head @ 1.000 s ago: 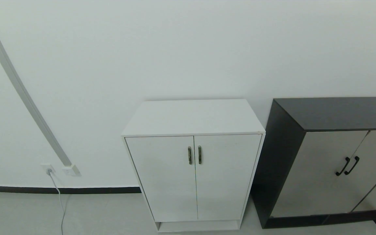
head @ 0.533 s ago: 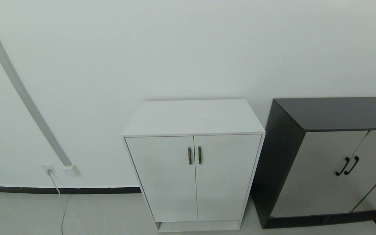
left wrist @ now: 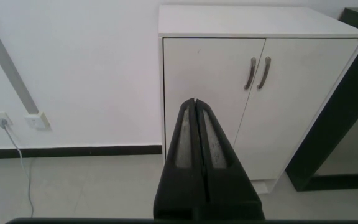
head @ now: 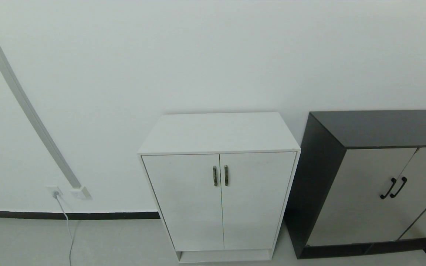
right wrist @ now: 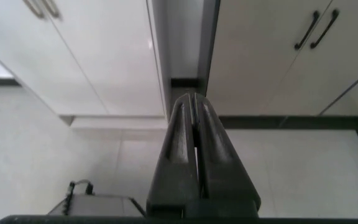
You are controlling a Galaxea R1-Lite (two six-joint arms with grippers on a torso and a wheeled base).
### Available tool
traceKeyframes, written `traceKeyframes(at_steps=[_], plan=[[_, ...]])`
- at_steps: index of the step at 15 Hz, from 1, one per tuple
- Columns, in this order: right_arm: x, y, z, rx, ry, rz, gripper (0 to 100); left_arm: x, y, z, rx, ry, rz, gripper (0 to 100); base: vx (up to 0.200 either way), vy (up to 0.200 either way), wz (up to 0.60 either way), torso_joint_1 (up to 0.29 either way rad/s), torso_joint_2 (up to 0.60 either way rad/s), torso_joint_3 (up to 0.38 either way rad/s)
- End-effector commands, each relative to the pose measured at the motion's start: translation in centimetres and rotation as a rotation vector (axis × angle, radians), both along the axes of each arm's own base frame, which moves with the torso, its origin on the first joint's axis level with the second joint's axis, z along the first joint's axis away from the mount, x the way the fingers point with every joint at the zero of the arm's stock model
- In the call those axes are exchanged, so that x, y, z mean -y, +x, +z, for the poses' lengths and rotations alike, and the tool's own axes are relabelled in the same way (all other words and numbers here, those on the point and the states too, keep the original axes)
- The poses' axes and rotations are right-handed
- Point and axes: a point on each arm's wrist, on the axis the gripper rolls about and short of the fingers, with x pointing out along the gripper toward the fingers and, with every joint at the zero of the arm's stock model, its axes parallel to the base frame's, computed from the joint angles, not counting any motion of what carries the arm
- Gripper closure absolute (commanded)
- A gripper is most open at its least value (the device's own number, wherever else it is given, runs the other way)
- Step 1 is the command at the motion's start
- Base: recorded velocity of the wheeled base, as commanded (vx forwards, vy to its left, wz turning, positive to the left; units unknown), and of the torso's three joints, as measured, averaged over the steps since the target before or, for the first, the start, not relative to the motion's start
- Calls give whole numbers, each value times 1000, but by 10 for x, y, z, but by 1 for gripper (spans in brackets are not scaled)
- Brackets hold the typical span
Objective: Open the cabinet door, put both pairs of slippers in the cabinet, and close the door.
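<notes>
A white two-door cabinet (head: 218, 192) stands against the wall, both doors shut, with two dark vertical handles (head: 220, 176) at the middle seam. In the left wrist view the cabinet (left wrist: 253, 93) is ahead of my left gripper (left wrist: 195, 102), which is shut with nothing in it and held well short of the doors. My right gripper (right wrist: 194, 98) is also shut and empty, pointing down at the gap between the white cabinet (right wrist: 92, 56) and the dark one, above the floor.
A black cabinet with grey doors (head: 375, 184) stands right beside the white one. A wall socket with a grey cable (head: 63, 210) and a slanted cable duct (head: 24, 99) are to the left. Grey floor lies in front.
</notes>
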Motion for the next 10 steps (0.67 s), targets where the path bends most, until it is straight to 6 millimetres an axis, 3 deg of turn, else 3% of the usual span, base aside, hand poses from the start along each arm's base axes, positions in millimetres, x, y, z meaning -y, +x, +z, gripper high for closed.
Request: traceKeyframes(at_steps=[1, 10], plan=[[0, -6, 0, 73, 5, -3, 100, 0, 0, 0, 1, 0, 1, 100, 0, 0, 0, 0, 0, 0], [1, -13, -1, 169, 53, -32, 100, 0, 0, 0, -1, 0, 3, 100, 0, 0, 0, 0, 0, 0]])
